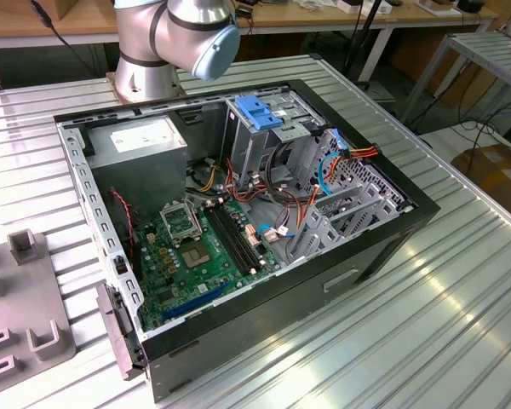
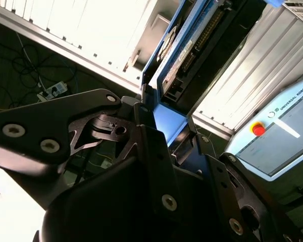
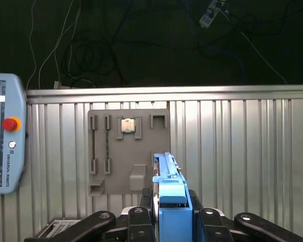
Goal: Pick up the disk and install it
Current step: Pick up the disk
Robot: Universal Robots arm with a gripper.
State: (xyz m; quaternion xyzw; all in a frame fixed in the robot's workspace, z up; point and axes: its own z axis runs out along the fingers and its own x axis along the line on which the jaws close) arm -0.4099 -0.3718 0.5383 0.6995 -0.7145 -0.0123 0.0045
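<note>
And the disk [image 3: 167, 171] is off the tabletop [image 3: 242, 166]! In both wrist views the end effector [image 3: 171, 202] is closed on it. Its black fingers [image 3: 139, 214] are clamped on either side of one end of the blue bracket [image 3: 172, 194], and the rest of the drive juts out past the tips. The second wrist view shows the same clamp, with the end effector [image 2: 166, 118] pinching the bracket end and the disk [image 2: 184, 48] reaching away from it.

In the first wrist view the disk hangs clear above the ribbed tabletop, with a grey fixture plate [image 3: 116, 166] lying on the tabletop beyond it and a teach pendant [image 3: 2, 136] at the side.

In the centre of the exterior view sits the open computer case [image 1: 341, 285]. Its drive cage [image 1: 264, 128] stands in the upper middle of the frame.

As for handling, I judge this a dense, rigid metal block, heavy for its size, with smooth faces that could slip. It is also sensitive to shock, so knocks are the risk. The plastic bracket should give a little, and its rails look the safest place to hold it.
</note>
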